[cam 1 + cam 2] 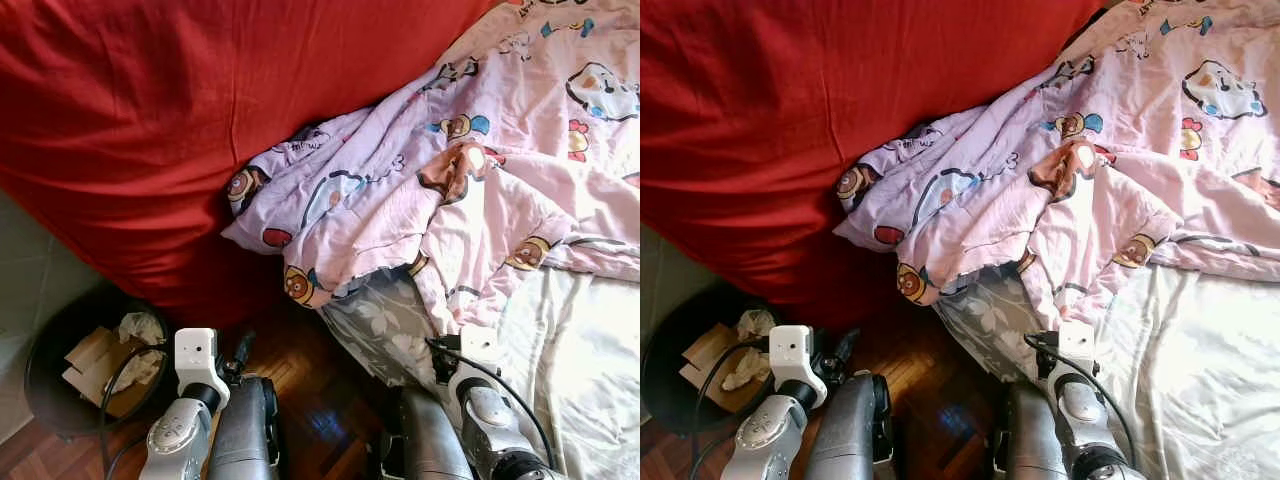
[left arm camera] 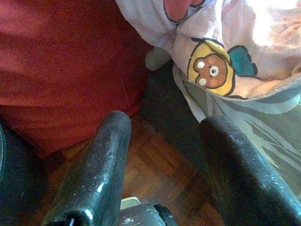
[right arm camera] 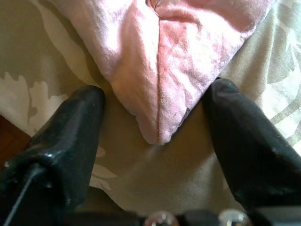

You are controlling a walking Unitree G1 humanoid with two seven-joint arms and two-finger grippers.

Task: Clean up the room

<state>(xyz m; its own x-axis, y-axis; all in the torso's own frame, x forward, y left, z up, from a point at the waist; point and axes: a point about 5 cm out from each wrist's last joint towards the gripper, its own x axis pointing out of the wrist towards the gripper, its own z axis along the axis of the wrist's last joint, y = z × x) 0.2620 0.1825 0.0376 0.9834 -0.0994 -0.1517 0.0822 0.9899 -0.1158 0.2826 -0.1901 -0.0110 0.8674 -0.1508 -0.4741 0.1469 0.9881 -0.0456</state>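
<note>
Left eye view looks down at a bed where a pink quilt (image 1: 470, 190) printed with cartoon bears lies crumpled, one corner spilling over the edge toward a wide red sheet (image 1: 150, 110) that covers the upper left of the scene. Below the quilt, a grey sheet with a pale leaf pattern (image 1: 375, 325) hangs down the side of the bed, and a white sheet (image 1: 585, 370) covers the mattress at the lower right. Dark wooden parquet floor (image 1: 310, 385) shows between the robot's two arms. At the lower left, on the floor beside the red sheet, stands a round black bin (image 1: 45, 355) holding pieces of cardboard and crumpled white paper. The right claw (image 3: 153, 136) hangs over the leaf-patterned sheet with its two black fingers (image 3: 70, 136) spread wide apart, released, and a pointed corner of the pink quilt lies between them without either finger visibly pressing on it. The left claw (image 2: 162, 165) is also spread and holds nothing; it hovers over the parquet, with the red sheet on one side of it and the overhanging edge of the quilt, showing a brown bear on a yellow patch, on the other.
</note>
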